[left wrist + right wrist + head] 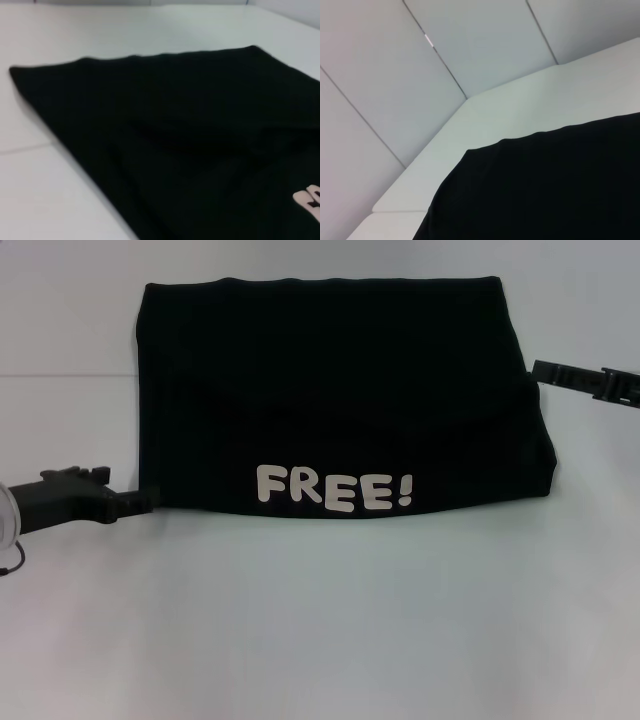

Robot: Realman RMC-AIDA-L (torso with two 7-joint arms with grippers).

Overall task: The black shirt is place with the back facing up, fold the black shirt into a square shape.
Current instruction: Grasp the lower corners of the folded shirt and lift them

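Black shirt folded roughly rectangular, apparently flat, "FREE!" showing.

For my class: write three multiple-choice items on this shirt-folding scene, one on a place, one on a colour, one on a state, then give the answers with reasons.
1. Where is the left hand?
A. at the shirt's near left corner
B. above the shirt's middle
C. at its far right corner

2. What colour is the "FREE!" print?
A. red
B. white
C. blue

3. How does the black shirt lie on the table?
A. spread with sleeves out
B. hanging off the edge
C. folded into a compact block

Answers: 1 A, its tip meets that corner; 2 B, pale letters on black; 3 C, no sleeves or neckline show. The right hand sits at the shirt's right edge.
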